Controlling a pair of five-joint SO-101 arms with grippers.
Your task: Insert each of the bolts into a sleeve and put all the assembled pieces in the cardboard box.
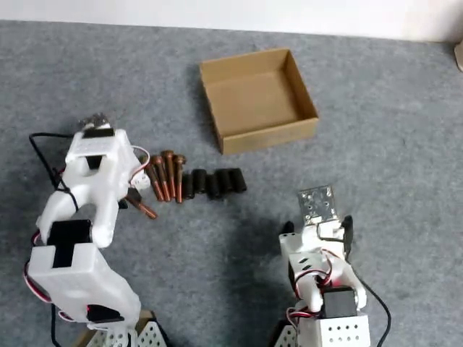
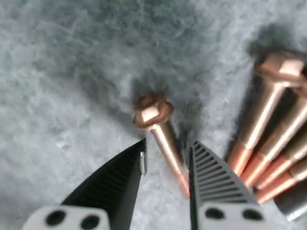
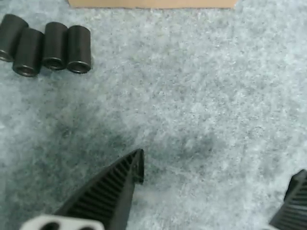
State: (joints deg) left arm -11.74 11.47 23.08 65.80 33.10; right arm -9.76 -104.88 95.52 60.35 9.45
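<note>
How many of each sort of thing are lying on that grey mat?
Bolts, copper-coloured: 5, as best I can tell, since most lie bunched together
Sleeves, black: 5
Cardboard box: 1
Total: 11

- A grey, felt-like table covering (image 1: pixel 391 181) spreads from left to right and from near to far, its nap mottled light and dark.
- A pale white strip (image 1: pixel 289 14) runs along the far edge.
- The light is even, and soft shadows (image 1: pixel 239 238) lie near the middle.
</note>
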